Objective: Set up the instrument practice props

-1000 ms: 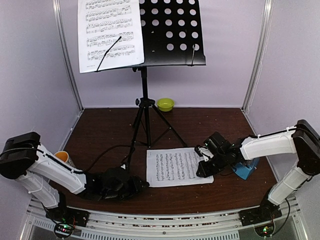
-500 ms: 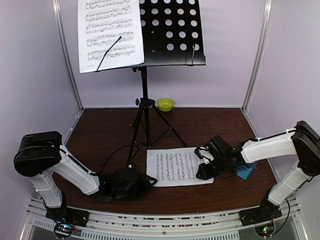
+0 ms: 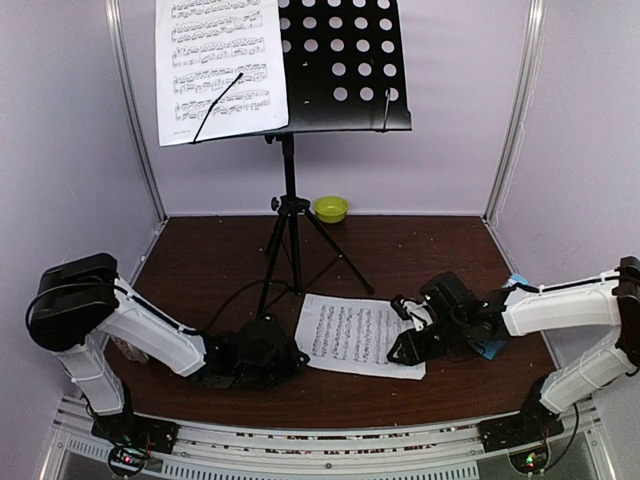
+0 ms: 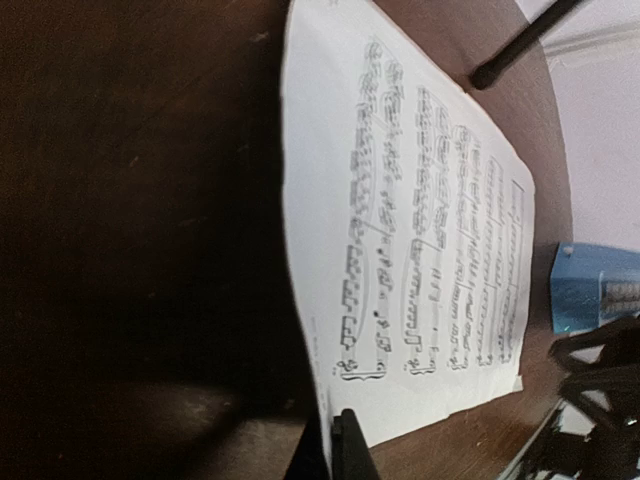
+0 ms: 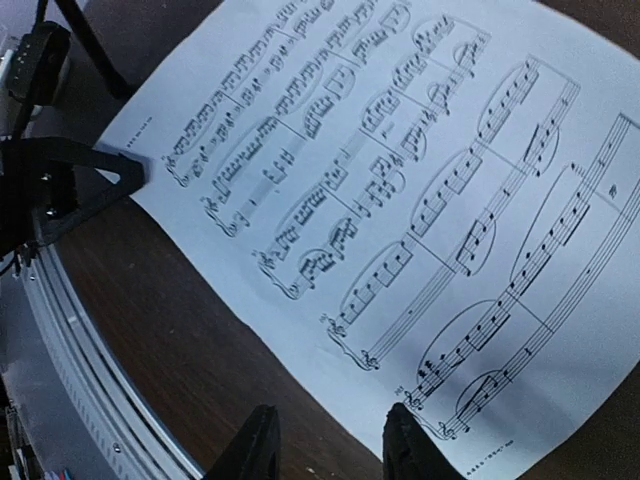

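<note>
On the dark counter (image 3: 420, 250) the loose music sheet (image 3: 360, 335) lies, long axis left to right, its right near edge at the spread right claw (image 3: 402, 350), its left edge raised and pinched in the left claw (image 3: 288, 355).

Overhead view evenly lit, sharp; left wrist view dim, soft, heavily shadowed; right wrist view bright, near edge blurred

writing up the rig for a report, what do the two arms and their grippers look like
Both the left arm and the right arm have smooth white shells on the long links and chunky black joint housings. The left gripper and right gripper are black, their fingers plain and dark. Small green and red lights glow at the bases.
</note>
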